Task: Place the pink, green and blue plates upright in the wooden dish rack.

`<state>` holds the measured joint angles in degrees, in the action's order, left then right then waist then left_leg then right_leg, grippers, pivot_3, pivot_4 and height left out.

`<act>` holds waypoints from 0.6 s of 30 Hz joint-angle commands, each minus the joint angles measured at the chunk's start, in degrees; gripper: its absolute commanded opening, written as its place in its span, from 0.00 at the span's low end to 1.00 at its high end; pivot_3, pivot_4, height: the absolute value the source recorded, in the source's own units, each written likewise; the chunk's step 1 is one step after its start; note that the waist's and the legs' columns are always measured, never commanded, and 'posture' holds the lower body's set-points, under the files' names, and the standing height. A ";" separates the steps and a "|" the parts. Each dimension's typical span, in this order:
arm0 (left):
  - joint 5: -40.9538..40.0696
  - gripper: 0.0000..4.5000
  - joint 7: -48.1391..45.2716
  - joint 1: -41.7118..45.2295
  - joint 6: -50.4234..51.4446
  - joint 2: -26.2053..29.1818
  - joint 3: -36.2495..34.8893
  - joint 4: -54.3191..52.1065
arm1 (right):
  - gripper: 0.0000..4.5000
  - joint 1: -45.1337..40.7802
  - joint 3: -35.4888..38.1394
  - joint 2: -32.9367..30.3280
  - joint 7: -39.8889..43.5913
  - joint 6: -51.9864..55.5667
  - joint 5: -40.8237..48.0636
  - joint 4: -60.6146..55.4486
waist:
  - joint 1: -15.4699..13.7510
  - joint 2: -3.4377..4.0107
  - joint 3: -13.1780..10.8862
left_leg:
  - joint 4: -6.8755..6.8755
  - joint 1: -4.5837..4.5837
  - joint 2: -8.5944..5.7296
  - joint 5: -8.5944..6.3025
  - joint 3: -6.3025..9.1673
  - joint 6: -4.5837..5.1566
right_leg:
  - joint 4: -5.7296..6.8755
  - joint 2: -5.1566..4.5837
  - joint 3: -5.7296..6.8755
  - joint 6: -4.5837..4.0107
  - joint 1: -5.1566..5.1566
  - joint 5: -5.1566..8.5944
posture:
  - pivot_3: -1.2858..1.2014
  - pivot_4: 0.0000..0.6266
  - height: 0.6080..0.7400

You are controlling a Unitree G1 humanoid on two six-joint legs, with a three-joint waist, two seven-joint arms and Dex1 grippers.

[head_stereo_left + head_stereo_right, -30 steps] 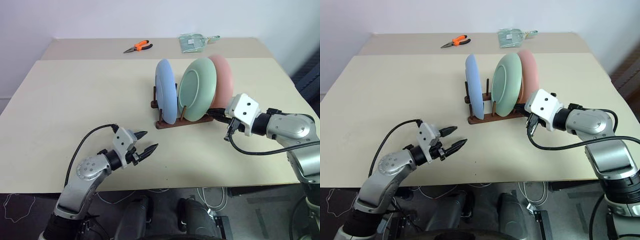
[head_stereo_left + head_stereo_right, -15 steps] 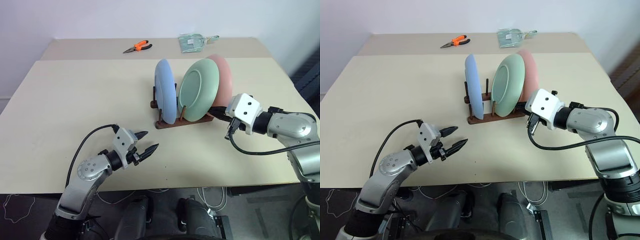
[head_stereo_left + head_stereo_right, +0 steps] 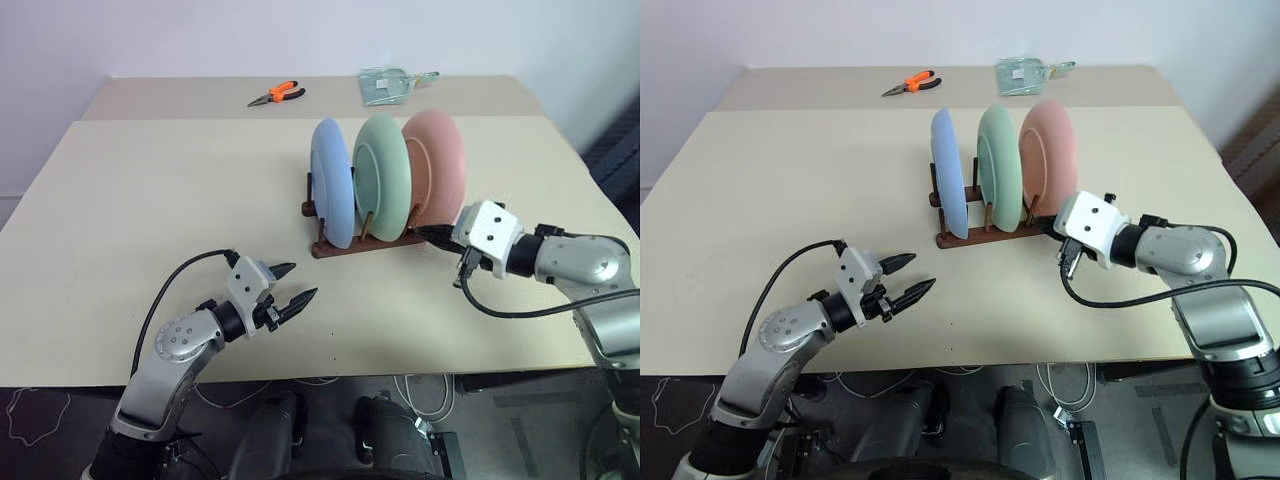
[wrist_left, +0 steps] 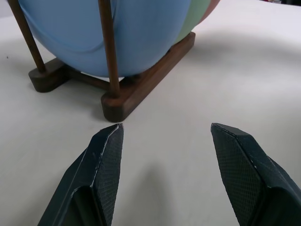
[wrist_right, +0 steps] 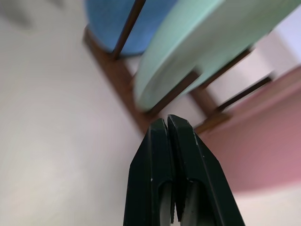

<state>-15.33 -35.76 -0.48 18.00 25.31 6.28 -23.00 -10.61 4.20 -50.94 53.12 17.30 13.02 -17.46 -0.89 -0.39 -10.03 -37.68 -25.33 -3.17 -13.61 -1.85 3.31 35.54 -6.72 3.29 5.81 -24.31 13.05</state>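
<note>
1. The left pincer (image 3: 292,285) hovers wide open near the table's (image 3: 150,220) front edge.
2. The right pincer (image 3: 432,234), pressed shut and empty, has dropped, apparently just clear of the rack's end.
3. Mid-table, the dark wooden dish rack (image 3: 345,243) holds the blue plate (image 3: 331,196), green plate (image 3: 383,178) and pink plate (image 3: 437,166); the latter two now stand straighter.

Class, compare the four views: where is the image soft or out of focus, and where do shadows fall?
Right wrist view: the green plate and pink plate are soft, out of focus. Left wrist view: the wooden dish rack is sharp, with a soft shadow on the table beside it. Left eye view: even light, faint shadow under the left gripper.
</note>
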 commanded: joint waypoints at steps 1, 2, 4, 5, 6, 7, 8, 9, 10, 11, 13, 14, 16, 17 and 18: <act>0.66 0.67 1.02 -1.06 -2.30 1.99 -5.32 1.59 | 0.01 2.95 4.47 0.87 0.28 -0.92 2.73 1.91 | 0.18 0.01 0.00 | -0.01 0.00 0.00 0.00 0.00 0.00 | 0.00 0.00 0.00 0.00 0.00 0.00 | 0.52 0.24 1.00; 0.67 0.67 1.37 -1.69 -2.74 2.75 -7.30 2.81 | 0.01 3.50 5.33 2.00 -0.70 -1.29 2.94 4.13 | 0.36 0.02 0.01 | -0.03 0.01 0.00 -0.01 0.00 0.01 | 0.03 0.00 -0.01 0.00 0.00 0.00 | 0.52 0.24 1.00; 1.53 0.67 1.85 -3.46 -4.59 4.55 -10.93 5.81 | 0.01 3.87 6.81 4.28 -1.99 -2.48 3.64 8.46 | 0.39 0.03 0.02 | -0.07 0.03 0.01 -0.01 0.00 0.00 | 0.05 0.01 -0.02 0.01 0.00 -0.01 | 0.52 0.24 1.00; 2.44 0.67 2.13 -4.61 -6.15 5.46 -12.58 7.17 | 0.01 3.49 7.24 5.49 -3.06 -3.64 3.27 10.93 | 0.44 0.03 0.02 | -0.07 0.05 0.01 -0.01 0.00 -0.01 | 0.06 0.01 -0.02 0.01 -0.01 -0.01 | 0.52 0.24 1.00; 3.20 0.67 2.54 -5.11 -7.12 5.93 -13.26 7.95 | 0.01 2.86 7.61 6.23 -3.55 -4.68 2.98 13.18 | 0.39 0.06 0.02 | -0.06 0.05 0.02 -0.01 0.00 -0.01 | 0.05 0.02 -0.02 0.00 -0.01 -0.01 | 0.52 0.24 1.00; 3.10 0.67 2.80 -5.88 -7.80 6.24 -14.63 8.66 | 0.01 2.21 7.98 7.47 -4.21 -5.13 3.33 14.68 | 0.25 0.06 0.02 | -0.06 0.05 0.01 -0.02 -0.01 0.00 | 0.05 0.00 -0.02 0.01 -0.02 -0.01 | 0.52 0.24 1.00; 2.81 0.67 3.00 -6.47 -8.24 6.35 -15.66 9.03 | 0.01 1.61 8.10 8.27 -4.66 -5.62 3.48 15.92 | 0.20 0.07 0.02 | -0.06 0.04 0.01 -0.02 -0.01 0.01 | 0.03 0.00 -0.02 0.01 -0.02 -0.01 | 0.52 0.24 1.00; 2.49 0.67 3.06 -7.08 -8.45 6.44 -16.60 9.23 | 0.01 1.02 7.88 8.80 -5.01 -6.49 3.07 17.22 | 0.16 0.08 0.02 | -0.07 0.04 0.01 -0.03 -0.01 0.01 | 0.03 -0.01 -0.02 0.01 -0.02 -0.01 | 0.52 0.24 1.00; 2.43 0.67 3.15 -7.48 -8.52 6.52 -17.13 9.22 | 0.01 0.32 7.64 9.05 -5.08 -7.40 2.65 18.72 | 0.14 0.08 0.02 | -0.08 0.04 0.01 -0.04 -0.01 0.01 | 0.03 -0.02 -0.02 0.01 -0.03 -0.01 | 0.52 0.24 1.00; 2.66 0.67 3.20 -7.75 -8.81 6.61 -17.33 9.20 | 0.01 -0.27 7.45 9.27 -5.09 -8.16 2.31 20.06 | 0.12 0.09 0.02 | -0.08 0.04 0.01 -0.05 -0.01 0.01 | 0.03 -0.03 -0.02 0.01 -0.03 -0.01 | 0.52 0.24 1.00; 2.66 0.67 3.22 -8.44 -9.34 6.69 -18.09 9.33 | 0.01 -1.07 7.12 10.11 -5.56 -8.94 2.10 21.69 | 0.12 0.09 0.03 | -0.08 0.04 0.00 -0.08 -0.01 -0.03 | 0.02 -0.03 -0.02 0.01 -0.04 -0.01 | 0.52 0.24 1.00; 2.70 0.67 3.58 -8.34 -9.03 6.49 -18.06 9.12 | 0.01 -1.62 6.95 10.14 -5.45 -9.65 1.87 23.00 | 0.13 0.10 0.03 | -0.08 0.04 0.00 -0.09 -0.01 -0.03 | 0.02 -0.03 -0.01 0.01 -0.07 -0.01 | 0.52 0.24 1.00; 1.74 0.67 3.84 -8.81 -8.66 6.20 -18.95 8.19 | 0.01 -1.75 6.25 10.29 -5.41 -10.34 1.49 23.24 | 0.16 0.10 0.04 | -0.08 0.04 0.00 -0.09 -0.01 -0.04 | 0.02 -0.03 -0.02 0.01 -0.04 -0.01 | 0.52 0.24 1.00; 1.27 0.67 4.09 -8.93 -8.35 5.94 -19.24 7.78 | 0.01 -2.08 6.09 10.41 -5.53 -10.60 1.45 23.63 | 0.19 0.10 0.04 | -0.08 0.04 0.00 -0.09 -0.01 -0.04 | 0.03 -0.03 -0.02 0.01 -0.03 -0.01 | 0.52 0.24 1.00; 1.11 0.67 4.35 -9.01 -8.08 5.68 -19.25 7.35 | 0.01 -2.51 6.07 10.46 -5.63 -11.08 1.39 24.33 | 0.19 0.10 0.04 | -0.08 0.04 0.00 -0.09 -0.01 -0.04 | 0.03 -0.03 -0.02 0.02 -0.03 -0.02 | 0.52 0.24 1.00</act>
<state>-13.26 -31.99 -9.24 9.87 31.17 -11.33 -13.42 -12.02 9.55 -40.69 47.67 7.77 14.33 6.90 -0.71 -0.29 -9.99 -37.75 -25.29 -3.17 -13.69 -1.87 3.27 35.58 -6.75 3.27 5.83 -24.33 13.03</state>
